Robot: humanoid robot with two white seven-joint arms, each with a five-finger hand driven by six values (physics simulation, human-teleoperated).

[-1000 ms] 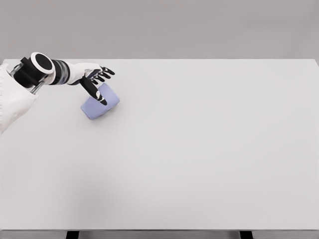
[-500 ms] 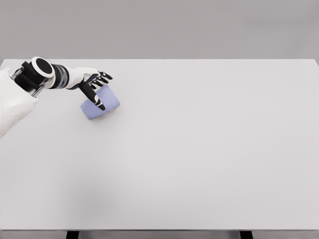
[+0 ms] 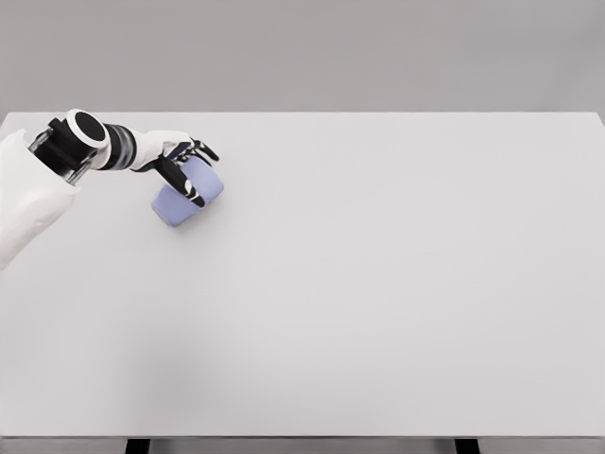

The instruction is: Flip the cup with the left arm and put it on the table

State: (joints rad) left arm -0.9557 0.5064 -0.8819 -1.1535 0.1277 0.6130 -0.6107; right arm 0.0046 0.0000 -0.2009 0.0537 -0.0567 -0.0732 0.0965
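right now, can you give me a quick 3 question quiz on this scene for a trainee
1. True or false: the cup stands upright in the middle of the table.
2. Which hand is at the cup? A) left hand B) right hand C) neither
3. Fill in: the cup's colour is pale ____.

Key
1. False: it lies tilted on its side near the table's far left corner.
2. A: the left hand has its fingers curled round the cup; no right arm shows in the head view.
3. Blue.
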